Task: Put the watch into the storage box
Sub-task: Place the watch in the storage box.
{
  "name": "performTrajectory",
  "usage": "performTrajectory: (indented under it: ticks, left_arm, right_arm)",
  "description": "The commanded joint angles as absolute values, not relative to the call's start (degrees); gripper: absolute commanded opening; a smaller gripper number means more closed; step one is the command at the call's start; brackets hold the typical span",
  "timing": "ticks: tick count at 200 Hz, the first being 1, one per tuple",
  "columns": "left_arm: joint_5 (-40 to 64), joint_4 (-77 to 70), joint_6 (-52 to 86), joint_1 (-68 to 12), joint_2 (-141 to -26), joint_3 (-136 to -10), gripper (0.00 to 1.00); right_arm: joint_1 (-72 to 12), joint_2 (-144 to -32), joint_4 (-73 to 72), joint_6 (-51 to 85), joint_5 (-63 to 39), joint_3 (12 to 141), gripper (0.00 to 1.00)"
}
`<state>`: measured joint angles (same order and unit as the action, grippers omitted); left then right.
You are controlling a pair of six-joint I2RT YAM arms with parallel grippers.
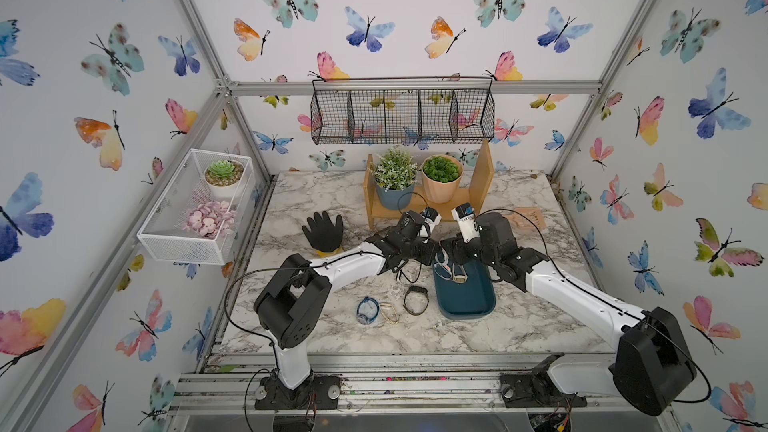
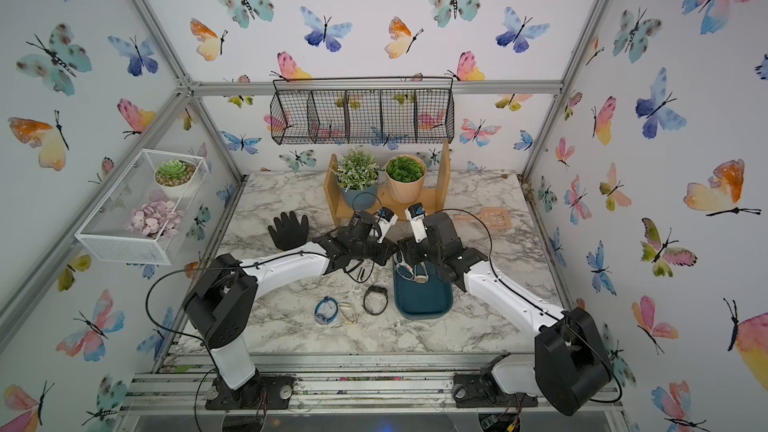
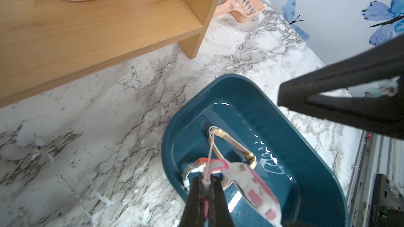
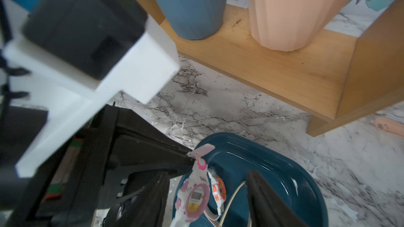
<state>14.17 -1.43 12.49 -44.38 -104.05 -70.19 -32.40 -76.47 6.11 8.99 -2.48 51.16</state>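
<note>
Nearly done with this watch, by the look of it: the left gripper [image 3: 206, 181] is pressed together on the strap end of the pink-and-white watch [image 4: 194, 197], which dangles over the far end of the storage box [image 1: 465, 305]. Its dial is inside the box's rim; whether its lower strap already touches the box floor I cannot tell. The right gripper [image 4: 206, 176] hangs over the same end of the box with its jaws spread to either side of the dangling watch, holding nothing. Already lying in the box are an orange-and-white watch [image 4: 217, 189] and a tan-strapped watch [image 3: 231, 143]. What seems left is for the left jaws to let go so the pink one drops in. Outside the box, just beside its long wall, a black watch [image 1: 415, 299], a gold-toned watch [image 1: 388, 312] and a blue watch [image 1: 368, 310] lie on the marble table [image 1: 519, 326], untouched
</note>
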Motion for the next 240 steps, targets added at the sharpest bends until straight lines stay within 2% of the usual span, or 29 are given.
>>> performTrajectory:
  ticks: [1,45,108,202,240]
  left_arm:
    - [15.99,-1.95,12.48,-45.63,-107.34,-73.29,0.00]
    - [16.75,-1.97,13.86,-46.51,-111.78,-76.97,0.00]
    - [17.36,-0.55,13.79,-49.04,-117.80,-83.19,0.00]
    - [18.15,0.88,14.60,-50.62,-125.30,-89.46,0.00]
    - [17.59,1.45,14.50,-50.71,-126.55,-90.35,0.06]
  right_arm:
    - [-30.86,-75.98,9.80,13.13,4.02,50.76,0.63]
    - [-24.61,-73.30,8.67,16.72,1.74,47.05,0.64]
    - [-21.33,-72.90,9.38,17.24,1.41,45.40,0.64]
    - [-19.95,-70.27,9.05,17.05,0.66,43.18,0.65]
    - [-19.95,-69.92,8.02,16.88,-0.74,42.21,0.65]
